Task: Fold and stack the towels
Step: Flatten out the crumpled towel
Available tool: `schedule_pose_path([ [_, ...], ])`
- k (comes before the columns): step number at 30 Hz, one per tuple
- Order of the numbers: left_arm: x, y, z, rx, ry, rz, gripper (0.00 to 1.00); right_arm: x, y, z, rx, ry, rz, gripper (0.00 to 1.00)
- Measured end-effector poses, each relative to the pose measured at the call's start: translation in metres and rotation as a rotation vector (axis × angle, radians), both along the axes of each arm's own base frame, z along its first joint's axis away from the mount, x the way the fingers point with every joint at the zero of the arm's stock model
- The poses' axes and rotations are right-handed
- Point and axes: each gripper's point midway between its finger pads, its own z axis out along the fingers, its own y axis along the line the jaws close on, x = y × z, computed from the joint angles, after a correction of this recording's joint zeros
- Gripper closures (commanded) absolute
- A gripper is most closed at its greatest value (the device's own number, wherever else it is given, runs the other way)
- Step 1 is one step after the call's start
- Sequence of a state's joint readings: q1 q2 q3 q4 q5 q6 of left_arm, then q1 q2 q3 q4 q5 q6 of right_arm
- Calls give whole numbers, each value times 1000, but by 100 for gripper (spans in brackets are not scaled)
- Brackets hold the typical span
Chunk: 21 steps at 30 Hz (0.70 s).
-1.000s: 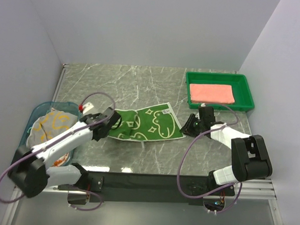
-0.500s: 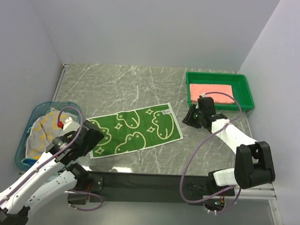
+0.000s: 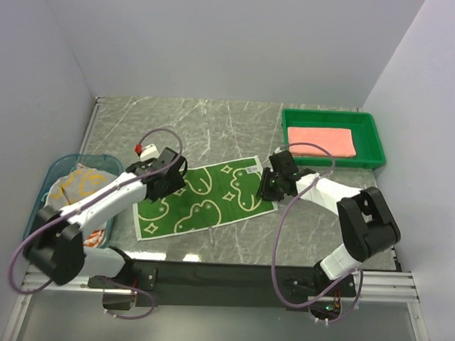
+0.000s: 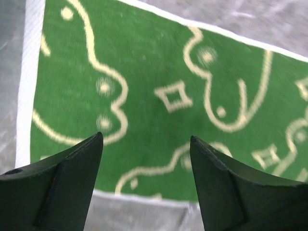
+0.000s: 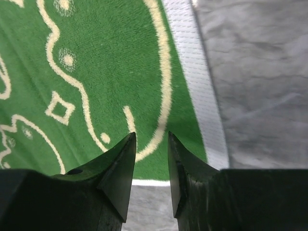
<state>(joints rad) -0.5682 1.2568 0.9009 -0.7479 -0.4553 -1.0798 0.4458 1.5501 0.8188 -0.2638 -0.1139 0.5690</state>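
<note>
A dark green towel (image 3: 211, 201) with pale yellow frog shapes lies spread flat on the marble table. My left gripper (image 3: 170, 179) hovers over its left part, open wide with nothing between the fingers; in the left wrist view (image 4: 145, 139) the green towel (image 4: 144, 72) and its white near hem fill the frame. Above the towel's right edge my right gripper (image 3: 269, 186) is open by a narrow gap and holds nothing (image 5: 150, 134); the green towel (image 5: 96, 57) lies below it. A folded salmon-pink towel (image 3: 322, 141) rests in the tray. A crumpled cream towel (image 3: 79, 187) fills the basket.
The green plastic tray (image 3: 332, 115) stands at the back right. At the left edge of the table is the blue basket (image 3: 92, 158). White walls close in the table on three sides. Bare marble (image 3: 207, 128) lies behind the towel.
The green towel, bunched a second ago, now lies flat. My left gripper drew its left end toward the near left, let go, then came back over it. My right gripper moved left onto its right edge.
</note>
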Motion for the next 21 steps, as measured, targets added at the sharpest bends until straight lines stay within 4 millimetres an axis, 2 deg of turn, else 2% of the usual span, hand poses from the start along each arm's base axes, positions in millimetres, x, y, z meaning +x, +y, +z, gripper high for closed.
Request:
schedule_pose_path([
  [5,16,3,-34,-2,61,31,24,6,12,-12,-7,30,6,61],
  [8,6,9,-60,-35,114,53,24,20,16,-12,-16,22,-1,61],
  [10,-6,13,-77,-55,161,72,24,36,22,-12,-21,11,-3,60],
  [11,-14,17,-86,-59,186,83,24,46,25,-11,-22,8,-3,60],
  [13,-12,8,-83,-124,157,89,24,67,32,-11,-20,-2,-7,60],
  [16,-14,3,-82,-191,124,102,23,109,40,-9,-24,-16,-13,60],
  [19,-20,-11,-78,-294,109,94,21,163,51,-4,-28,-63,-15,60],
  [21,-27,-29,-76,-375,120,61,20,195,59,3,-32,-99,-8,59],
])
